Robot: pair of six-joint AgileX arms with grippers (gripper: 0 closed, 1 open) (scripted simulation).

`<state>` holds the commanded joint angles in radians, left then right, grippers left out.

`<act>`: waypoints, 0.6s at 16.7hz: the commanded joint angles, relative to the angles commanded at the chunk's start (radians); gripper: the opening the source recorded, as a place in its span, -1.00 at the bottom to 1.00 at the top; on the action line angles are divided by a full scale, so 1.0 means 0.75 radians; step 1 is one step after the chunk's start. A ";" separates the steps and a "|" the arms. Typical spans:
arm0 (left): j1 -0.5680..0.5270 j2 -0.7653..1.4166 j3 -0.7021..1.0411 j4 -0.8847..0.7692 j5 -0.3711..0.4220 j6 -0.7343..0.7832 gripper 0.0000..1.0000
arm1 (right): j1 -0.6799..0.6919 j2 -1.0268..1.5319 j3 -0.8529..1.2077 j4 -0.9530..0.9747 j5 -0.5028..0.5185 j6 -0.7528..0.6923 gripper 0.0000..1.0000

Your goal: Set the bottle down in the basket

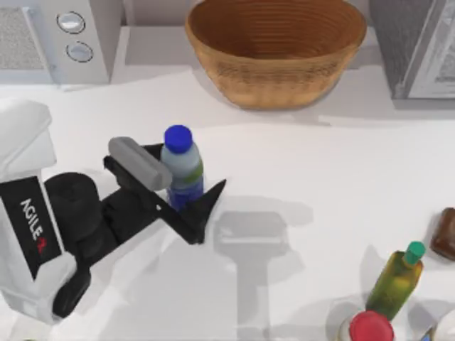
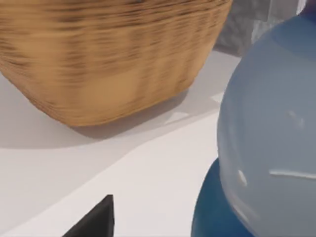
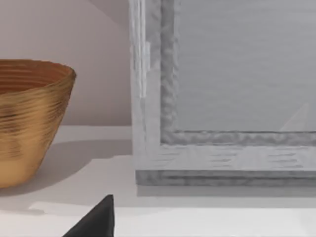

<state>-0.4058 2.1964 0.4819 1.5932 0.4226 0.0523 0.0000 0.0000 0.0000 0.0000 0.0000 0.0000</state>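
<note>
The bottle, clear with a blue cap and a dark blue lower part, stands upright at the table's left-middle. My left gripper is open around it, with one dark finger behind the bottle and the other in front. In the left wrist view the bottle looms close beside one black fingertip, with a gap between them. The tan wicker basket sits at the back centre with nothing in it, and appears again as the basket and the basket. Of my right gripper, one black fingertip shows, well off centre.
A white appliance with two knobs stands at the back left, a grey cabinet at the back right. At the front right are a yellow-green bottle, a red-capped item and a brown object.
</note>
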 joint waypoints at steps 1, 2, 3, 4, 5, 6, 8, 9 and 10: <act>-0.004 0.001 0.007 -0.005 -0.004 -0.001 1.00 | 0.000 0.000 0.000 0.000 0.000 0.000 1.00; -0.005 0.001 0.008 -0.006 -0.004 -0.001 1.00 | 0.000 0.000 0.000 0.000 0.000 0.000 1.00; -0.005 0.001 0.008 -0.006 -0.004 -0.001 1.00 | 0.000 0.000 0.000 0.000 0.000 0.000 1.00; -0.005 0.001 0.008 -0.006 -0.004 -0.001 1.00 | 0.000 0.000 0.000 0.000 0.000 0.000 1.00; -0.005 0.001 0.008 -0.006 -0.004 -0.001 1.00 | 0.000 0.000 0.000 0.000 0.000 0.000 1.00; -0.005 0.001 0.008 -0.006 -0.004 -0.001 0.85 | 0.000 0.000 0.000 0.000 0.000 0.000 1.00; -0.005 0.001 0.008 -0.006 -0.004 -0.001 0.55 | 0.000 0.000 0.000 0.000 0.000 0.000 1.00; -0.005 0.001 0.008 -0.006 -0.004 -0.001 0.40 | 0.000 0.000 0.000 0.000 0.000 0.000 1.00; -0.005 0.001 0.008 -0.006 -0.004 -0.001 0.25 | 0.000 0.000 0.000 0.000 0.000 0.000 1.00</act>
<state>-0.4092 2.1973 0.4879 1.5884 0.4192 0.0517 0.0000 0.0000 0.0000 0.0000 0.0000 0.0000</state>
